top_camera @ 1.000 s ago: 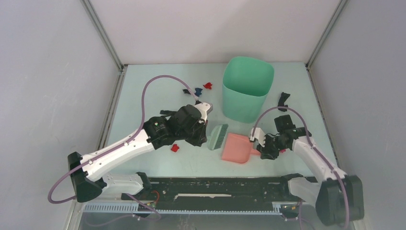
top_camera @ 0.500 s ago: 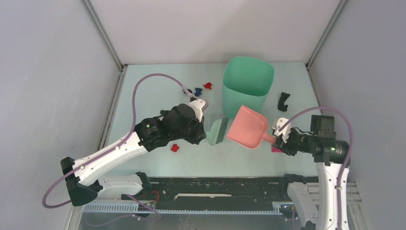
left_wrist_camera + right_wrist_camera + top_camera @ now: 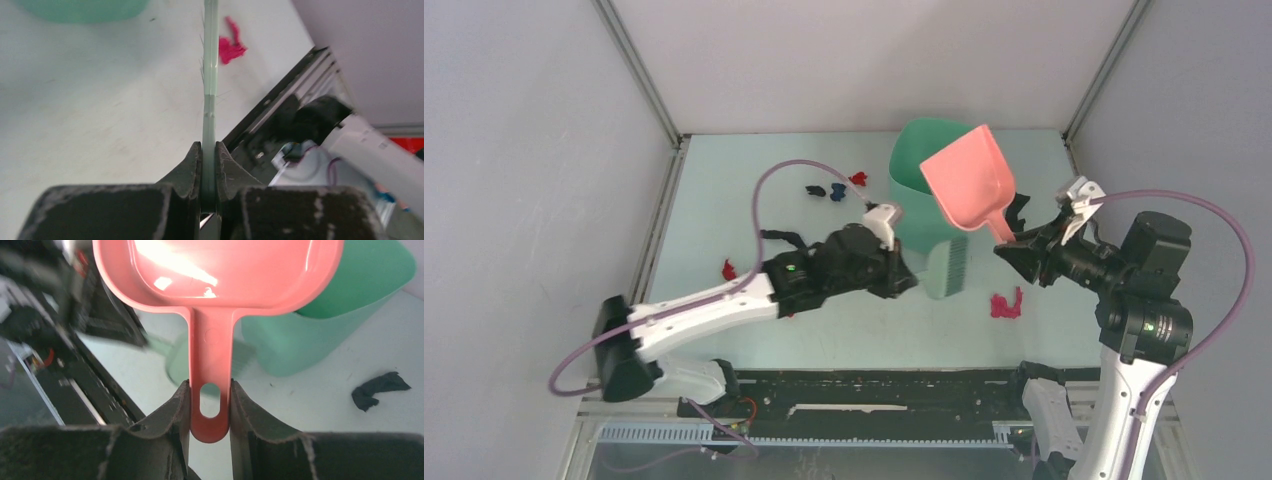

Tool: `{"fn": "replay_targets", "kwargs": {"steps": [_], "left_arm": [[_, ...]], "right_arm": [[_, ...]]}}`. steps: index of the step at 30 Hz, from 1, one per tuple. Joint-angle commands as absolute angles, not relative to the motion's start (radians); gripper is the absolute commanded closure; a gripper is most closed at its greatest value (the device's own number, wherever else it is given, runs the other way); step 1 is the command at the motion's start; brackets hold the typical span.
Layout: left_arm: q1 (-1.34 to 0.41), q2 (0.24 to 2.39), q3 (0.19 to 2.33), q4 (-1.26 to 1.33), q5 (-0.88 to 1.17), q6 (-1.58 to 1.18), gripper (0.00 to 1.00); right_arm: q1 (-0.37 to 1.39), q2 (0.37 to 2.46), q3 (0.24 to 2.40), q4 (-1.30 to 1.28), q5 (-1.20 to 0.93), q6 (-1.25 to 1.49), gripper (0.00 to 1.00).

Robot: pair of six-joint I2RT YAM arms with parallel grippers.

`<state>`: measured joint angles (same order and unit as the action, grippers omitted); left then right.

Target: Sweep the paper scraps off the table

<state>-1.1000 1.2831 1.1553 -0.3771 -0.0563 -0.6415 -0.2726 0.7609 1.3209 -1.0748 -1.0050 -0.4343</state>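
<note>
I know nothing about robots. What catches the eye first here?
The pink dustpan, raised near the tall green bin at the back right, gripped by the right end effector. The left end effector clamps a green brush mid-table, and bright paper scraps dot the pale table.

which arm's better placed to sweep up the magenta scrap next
Left. The left gripper grips the green brush, whose head is close beside the magenta scrap; the right gripper only holds the pink dustpan.
</note>
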Motion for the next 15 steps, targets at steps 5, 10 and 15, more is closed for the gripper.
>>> {"fn": "replay_targets", "kwargs": {"steps": [5,10,15], "left_arm": [[-1.176,1.706,1.349,0.070,-0.036,-0.968,1.00],[-1.193,1.894,1.477,0.116,-0.019,-1.134,1.00],[-1.203,2.026,1.603,0.060,-0.047,-1.267,1.00]], "right_arm": [[-0.271,0.734,1.321,-0.692,-0.892,0.057,1.00],[-0.252,0.742,1.321,-0.663,-0.813,0.104,1.00],[-0.252,0.717,1.291,-0.650,-0.805,0.130,1.00]]}}
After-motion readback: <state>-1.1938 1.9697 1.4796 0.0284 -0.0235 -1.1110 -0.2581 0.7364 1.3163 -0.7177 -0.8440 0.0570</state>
